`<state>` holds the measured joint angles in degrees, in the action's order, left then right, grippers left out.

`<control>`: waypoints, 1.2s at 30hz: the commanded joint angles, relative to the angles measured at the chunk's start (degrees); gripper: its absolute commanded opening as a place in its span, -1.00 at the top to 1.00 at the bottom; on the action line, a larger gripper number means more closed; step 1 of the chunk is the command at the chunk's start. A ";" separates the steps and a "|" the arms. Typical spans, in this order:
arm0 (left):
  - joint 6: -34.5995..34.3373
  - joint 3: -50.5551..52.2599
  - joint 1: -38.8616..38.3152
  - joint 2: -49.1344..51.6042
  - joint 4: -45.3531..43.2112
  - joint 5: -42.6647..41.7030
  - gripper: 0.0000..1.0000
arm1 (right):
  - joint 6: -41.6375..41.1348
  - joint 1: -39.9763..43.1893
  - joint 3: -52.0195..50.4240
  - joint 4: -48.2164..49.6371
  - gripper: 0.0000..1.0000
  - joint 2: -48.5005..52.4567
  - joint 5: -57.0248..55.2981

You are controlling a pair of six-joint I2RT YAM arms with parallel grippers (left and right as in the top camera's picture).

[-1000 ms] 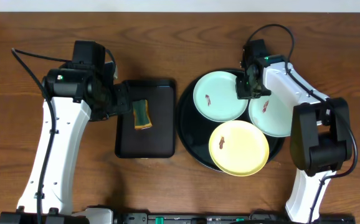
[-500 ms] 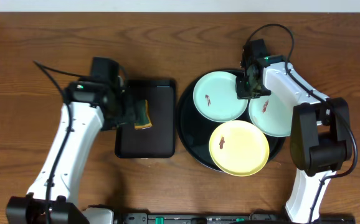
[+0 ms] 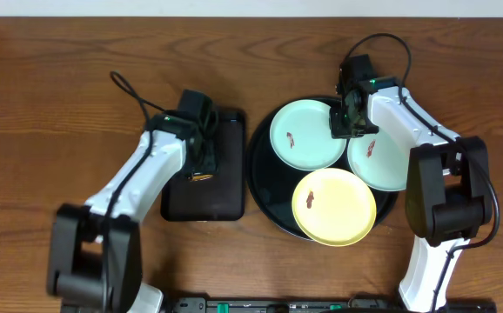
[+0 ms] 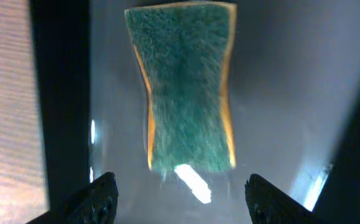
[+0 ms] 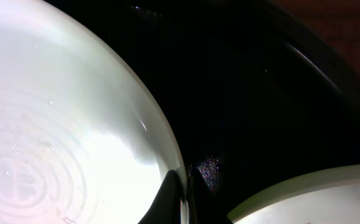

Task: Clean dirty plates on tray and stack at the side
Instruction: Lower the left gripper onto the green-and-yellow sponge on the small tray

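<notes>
Three dirty plates lie on the round black tray (image 3: 264, 187): a mint-green one (image 3: 304, 135) at the back left, a second mint-green one (image 3: 382, 161) on the right and a yellow one (image 3: 334, 207) in front, each with a brown smear. My right gripper (image 3: 343, 122) is shut on the right rim of the back-left plate. In the right wrist view its fingers (image 5: 170, 202) pinch that plate's (image 5: 55, 124) edge. My left gripper (image 4: 183, 199) stands open just short of a green and yellow sponge (image 4: 186, 87), with nothing between its fingers.
The sponge lies in a small rectangular black tray (image 3: 208, 204) left of the round tray; its wet floor (image 4: 279, 93) glistens. The left arm (image 3: 138, 174) reaches in from the front left. Bare wooden table (image 3: 60, 87) surrounds both trays.
The left arm has swung right over the rectangular tray, bringing its gripper down over the sponge, with its jaws a little wider. The right gripper and the plates have not moved.
</notes>
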<state>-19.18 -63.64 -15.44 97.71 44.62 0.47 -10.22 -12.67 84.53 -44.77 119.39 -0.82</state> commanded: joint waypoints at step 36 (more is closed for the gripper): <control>-1.92 4.55 -0.13 6.01 -9.09 0.00 0.85 | -0.02 -0.17 -0.70 -0.66 0.88 0.52 -0.39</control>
<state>-20.99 -59.57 -15.49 102.89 35.31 0.73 -10.22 -12.67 84.53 -45.17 119.42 -0.89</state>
